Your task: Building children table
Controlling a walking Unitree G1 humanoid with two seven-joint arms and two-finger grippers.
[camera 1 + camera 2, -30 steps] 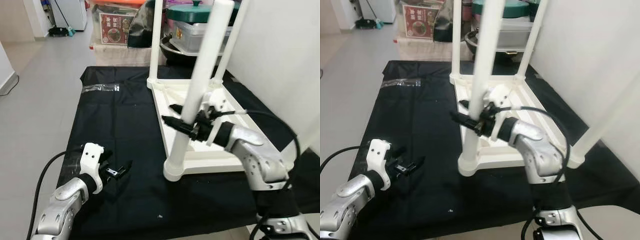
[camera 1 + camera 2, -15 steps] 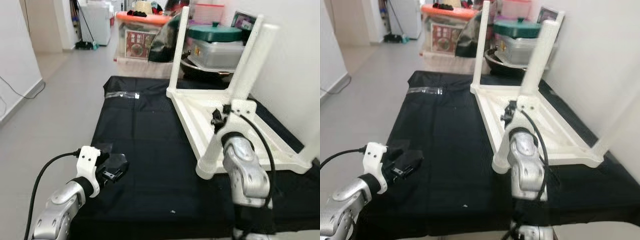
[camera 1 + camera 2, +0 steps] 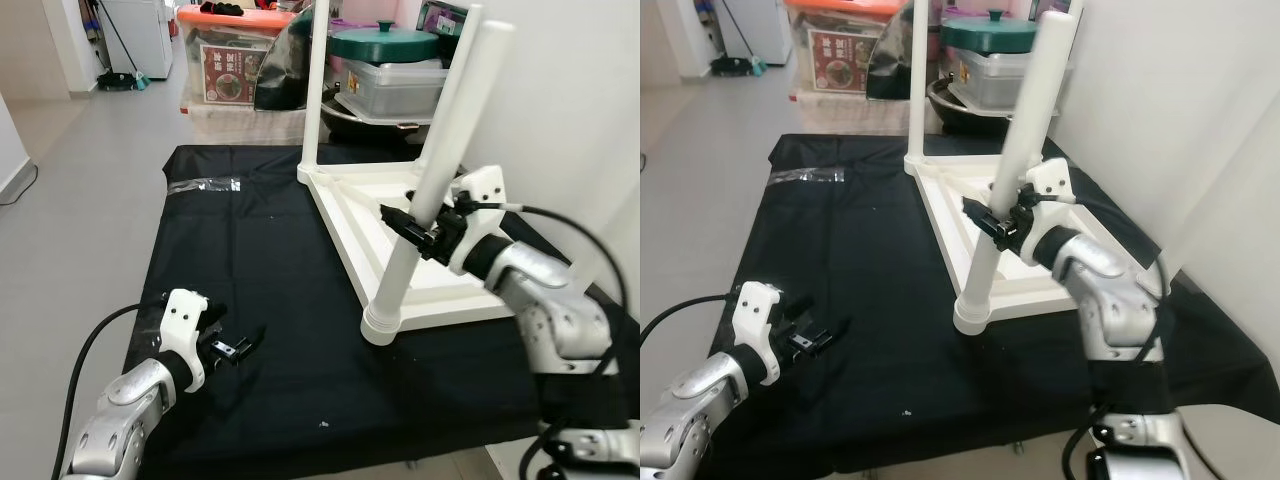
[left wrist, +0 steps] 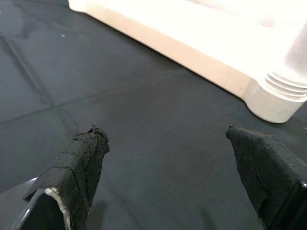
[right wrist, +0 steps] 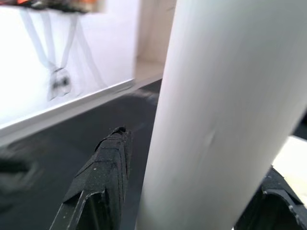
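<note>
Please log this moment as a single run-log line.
right gripper: around near table leg, grip unclear | left gripper: open, low over black cloth | table top: upside down on cloth

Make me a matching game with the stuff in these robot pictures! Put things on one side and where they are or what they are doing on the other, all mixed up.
Things:
1. right gripper
2. left gripper
3. green pot lid
4. strip of clear tape

Places or states:
A. on top of a storage box behind the black mat
B. flat on the far left part of the black mat
C. fingers on either side of the white table leg
D. open, low over the near part of the mat, holding nothing

Pairs: 1-C, 2-D, 3-A, 4-B
</note>
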